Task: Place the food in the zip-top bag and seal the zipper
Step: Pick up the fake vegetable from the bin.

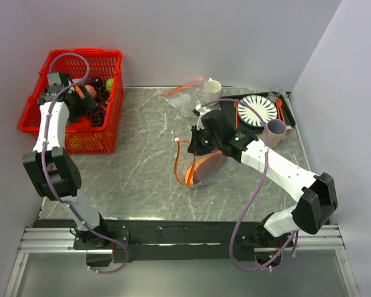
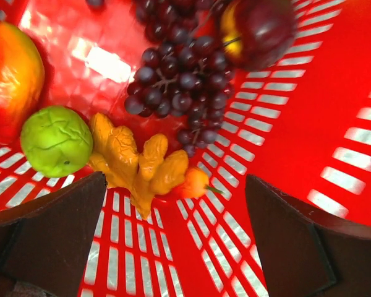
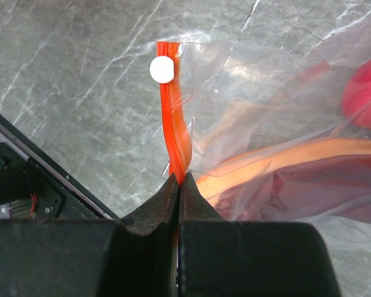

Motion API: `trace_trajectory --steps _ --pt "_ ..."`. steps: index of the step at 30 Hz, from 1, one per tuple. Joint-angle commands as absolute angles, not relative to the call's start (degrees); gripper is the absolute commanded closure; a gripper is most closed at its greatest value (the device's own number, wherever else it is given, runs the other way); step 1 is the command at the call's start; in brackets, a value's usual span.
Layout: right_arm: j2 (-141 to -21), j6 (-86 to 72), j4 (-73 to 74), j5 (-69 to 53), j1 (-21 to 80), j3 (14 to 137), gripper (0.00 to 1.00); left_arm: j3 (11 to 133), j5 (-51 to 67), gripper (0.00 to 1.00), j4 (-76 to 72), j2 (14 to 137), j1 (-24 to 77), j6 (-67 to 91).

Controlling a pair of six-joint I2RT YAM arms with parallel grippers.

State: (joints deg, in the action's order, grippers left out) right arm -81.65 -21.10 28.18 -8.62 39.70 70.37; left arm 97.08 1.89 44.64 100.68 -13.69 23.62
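Black fingers of the right gripper [image 3: 179,185] are pressed together on the zipper [image 3: 175,124], near one end of it. From this pinch the orange-red strip runs straight away from the fingers to a white slider [image 3: 162,69], so its long axis lies along the gripper's own line. The strip looks a little stiff and gives a sure hold, so it seems the right place to grip.

Beside it spreads the zip-top bag [image 3: 266,93], lying on the grey table [image 3: 80,62] near its middle. The film is thin, limp and probably slippery, and it likely weighs almost nothing, so it would fold if it were taken by the body. In the top view the mouth faces the left arm's side. Inside lie the orange-brown curved piece [image 3: 284,158] and the red round fruit [image 3: 365,93].

Farther off, at the far left corner, the left gripper [image 2: 176,204] hangs with its jaws wide apart and empty above the red basket [image 2: 309,111]. The grape bunch [image 2: 179,80] lies there, its narrow tip pointing toward the fingers. It is likely light, hard and bumpy, and a hold across its thick part seems best.
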Motion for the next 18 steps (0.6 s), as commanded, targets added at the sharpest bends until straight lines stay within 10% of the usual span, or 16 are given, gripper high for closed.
trace_trajectory --steps 1,11,18 --pt "-78.5 -20.5 25.1 -9.8 39.3 70.0 1.0 94.8 3.7 0.01 42.6 102.8 -13.8 23.5" --pt "-76.6 -21.3 23.9 -9.6 39.3 69.4 1.0 95.6 6.0 0.02 41.9 112.0 -13.5 24.1" --pt "-75.4 -21.6 23.6 -10.3 39.3 68.1 1.0 94.3 4.0 0.2 41.2 115.6 -13.5 24.1"
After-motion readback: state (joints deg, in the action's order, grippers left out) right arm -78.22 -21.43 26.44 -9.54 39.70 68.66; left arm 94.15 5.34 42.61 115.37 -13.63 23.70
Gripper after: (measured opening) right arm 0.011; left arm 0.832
